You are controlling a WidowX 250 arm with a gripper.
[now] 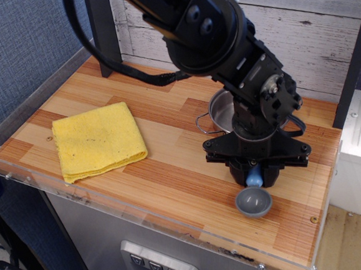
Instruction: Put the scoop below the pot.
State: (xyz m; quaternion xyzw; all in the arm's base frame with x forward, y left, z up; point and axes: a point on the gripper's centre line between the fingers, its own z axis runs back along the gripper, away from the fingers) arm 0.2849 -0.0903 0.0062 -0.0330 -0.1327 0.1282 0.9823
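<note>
The scoop (254, 199) has a light-blue handle and a round grey bowl; its bowl rests on or just above the wood near the front right of the table. My gripper (255, 174) is shut on the scoop's handle, pointing down. The shiny steel pot (221, 111) stands directly behind the gripper, mostly hidden by the arm; its left rim and one wire loop handle show. The scoop lies on the near side of the pot.
A folded yellow cloth (98, 140) lies at the left of the wooden table (170, 167). A black post (104, 34) stands at the back left. The table's front edge with a clear guard runs close under the scoop. A white-plank wall is behind.
</note>
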